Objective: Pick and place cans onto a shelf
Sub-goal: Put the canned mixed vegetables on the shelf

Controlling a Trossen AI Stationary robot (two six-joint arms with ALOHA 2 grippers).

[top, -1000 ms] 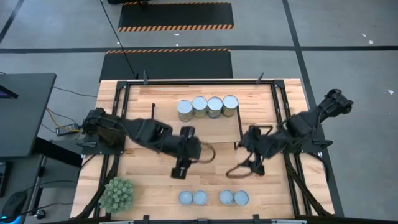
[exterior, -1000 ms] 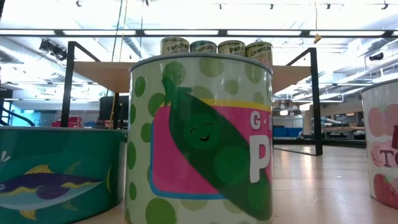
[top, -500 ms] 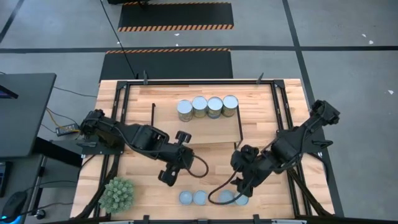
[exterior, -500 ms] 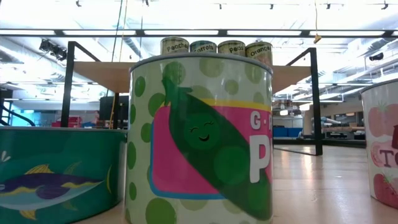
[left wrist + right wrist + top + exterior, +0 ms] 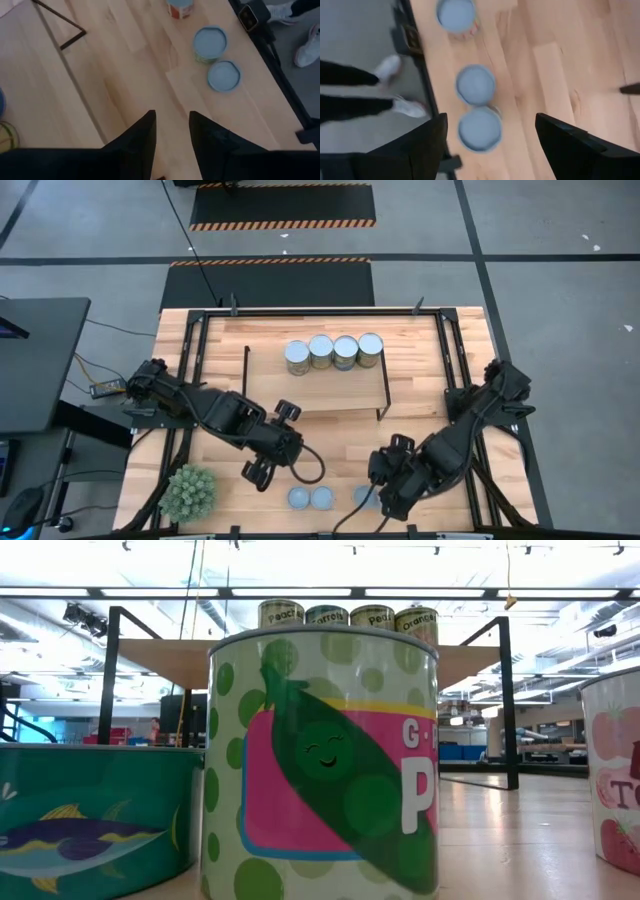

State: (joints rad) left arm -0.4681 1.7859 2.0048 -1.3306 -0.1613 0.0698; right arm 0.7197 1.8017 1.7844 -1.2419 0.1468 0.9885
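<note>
While four cans fill shelf, right gripper, wide open, empty, hovers over front-edge cans; left gripper, narrowly open, empty, beside them.

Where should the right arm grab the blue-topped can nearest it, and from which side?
Probably by its round side wall, coming straight down from above. The can stands upright at the table's front edge with a neighbour close beside it, so the right gripper would best put its open jaws across the free sides, not between the two.
</note>
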